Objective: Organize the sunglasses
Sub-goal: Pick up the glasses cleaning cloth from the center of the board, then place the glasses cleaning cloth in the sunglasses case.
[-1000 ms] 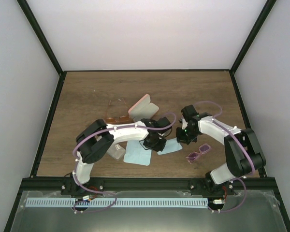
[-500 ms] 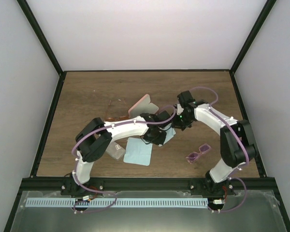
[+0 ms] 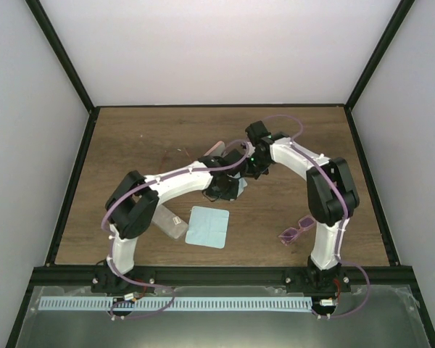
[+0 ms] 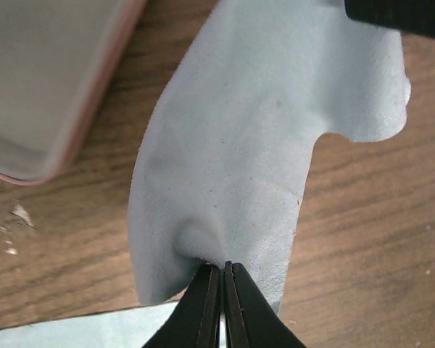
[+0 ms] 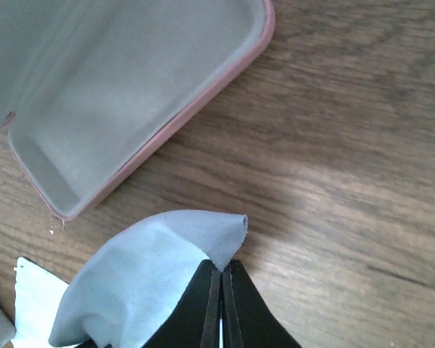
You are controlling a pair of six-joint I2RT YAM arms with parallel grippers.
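Left wrist view: left pincer (image 4: pixel 221 270) has its jaws together, clamped on a bunched fold of a light blue cloth (image 4: pixel 268 130). The cloth runs from the tips toward the top of the frame. A black piece of the other arm sits at the upper right corner, over the cloth's far end.

Right wrist view: right pincer (image 5: pixel 221 267) is also pressed together, pinching a peaked corner of the same cloth, which droops to lower left. An open pink case (image 5: pixel 130 94) lies at upper left with its grey lining up, near the cloth but apart from it. Bare wood surface (image 5: pixel 348 145) fills the right side.

Top external view: both pincers meet at mid-frame, the cloth between them.
- A second cloth (image 3: pixel 206 227) lies flat below them.
- A grey case (image 3: pixel 171 222) is just left of it, beside the left arm.
- The purple-pink sunglasses (image 3: pixel 297 230) rest on the surface at lower right, next to the right arm's lower link, well apart from both pincers.
- The orange sunglasses (image 3: pixel 175 154) sit left of center above the left arm; they are faint and hard to make out.
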